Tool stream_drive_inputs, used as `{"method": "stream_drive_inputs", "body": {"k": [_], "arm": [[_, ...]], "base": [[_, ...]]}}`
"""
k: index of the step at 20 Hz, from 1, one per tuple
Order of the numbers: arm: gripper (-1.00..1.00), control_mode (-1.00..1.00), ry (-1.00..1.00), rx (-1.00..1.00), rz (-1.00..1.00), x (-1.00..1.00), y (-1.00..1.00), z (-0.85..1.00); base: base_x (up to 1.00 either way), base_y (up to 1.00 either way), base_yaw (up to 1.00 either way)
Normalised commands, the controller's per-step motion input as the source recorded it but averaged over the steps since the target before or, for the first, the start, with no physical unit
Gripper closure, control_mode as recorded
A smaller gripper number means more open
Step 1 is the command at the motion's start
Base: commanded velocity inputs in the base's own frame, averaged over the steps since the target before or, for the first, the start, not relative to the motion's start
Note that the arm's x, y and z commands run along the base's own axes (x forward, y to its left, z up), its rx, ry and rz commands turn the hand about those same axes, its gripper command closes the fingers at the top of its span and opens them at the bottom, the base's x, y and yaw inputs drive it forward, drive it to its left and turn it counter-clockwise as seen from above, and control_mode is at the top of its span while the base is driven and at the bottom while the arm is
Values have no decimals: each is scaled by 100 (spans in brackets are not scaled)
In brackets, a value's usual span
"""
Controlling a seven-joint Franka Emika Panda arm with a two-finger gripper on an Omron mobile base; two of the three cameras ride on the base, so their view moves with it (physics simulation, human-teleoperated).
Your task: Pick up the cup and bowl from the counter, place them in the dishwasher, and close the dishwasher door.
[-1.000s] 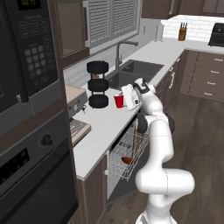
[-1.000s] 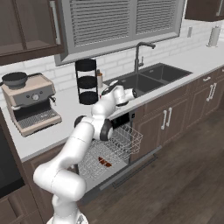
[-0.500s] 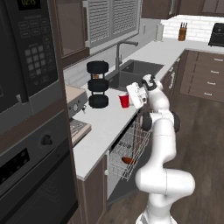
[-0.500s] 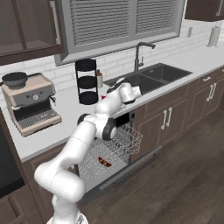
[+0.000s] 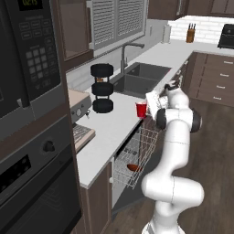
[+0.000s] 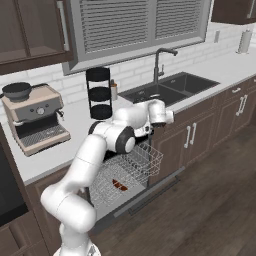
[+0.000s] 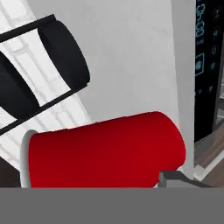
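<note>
The red cup (image 5: 141,110) hangs just above the front edge of the light counter (image 5: 107,130), with my gripper (image 5: 151,104) shut on it from the right. In the hand view the cup (image 7: 105,155) lies sideways across the lower half, and one dark fingertip (image 7: 174,177) presses its right end. Below it the dishwasher's white wire rack (image 5: 137,153) is pulled out, and the reddish-brown bowl (image 5: 133,167) lies in it. In the right base view I see the same bowl (image 6: 119,185) in the rack (image 6: 131,170). The dark dishwasher door (image 6: 150,194) hangs open, folded down under the rack.
A stand of stacked black discs (image 5: 102,88) rises well to the left of the cup, next to the sink (image 5: 139,77) and faucet (image 5: 124,52). A coffee machine (image 6: 35,120) stands further left. The black oven (image 5: 32,183) fills the left side. Wood floor lies to the right.
The gripper has carried the cup off its spot by the black discs, rightward to the counter's front edge. The hand has swung further right with it.
</note>
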Motion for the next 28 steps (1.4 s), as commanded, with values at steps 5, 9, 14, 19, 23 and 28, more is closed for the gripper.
{"method": "stream_drive_inputs", "body": {"k": [5,9,14,19,23,28], "arm": [[100,-100,-4,11,0,-100,-19,-47],[100,-100,4,3,0,-100,0,-88],[100,-100,16,6,0,-83,0,-93],[100,-100,15,4,0,-11,0,-100],[100,-100,0,6,0,44,0,-81],[100,-100,0,6,0,33,-4,-49]], "base": [[0,0,0],[0,0,0],[0,0,0],[0,0,0],[0,0,0],[0,0,0]]}}
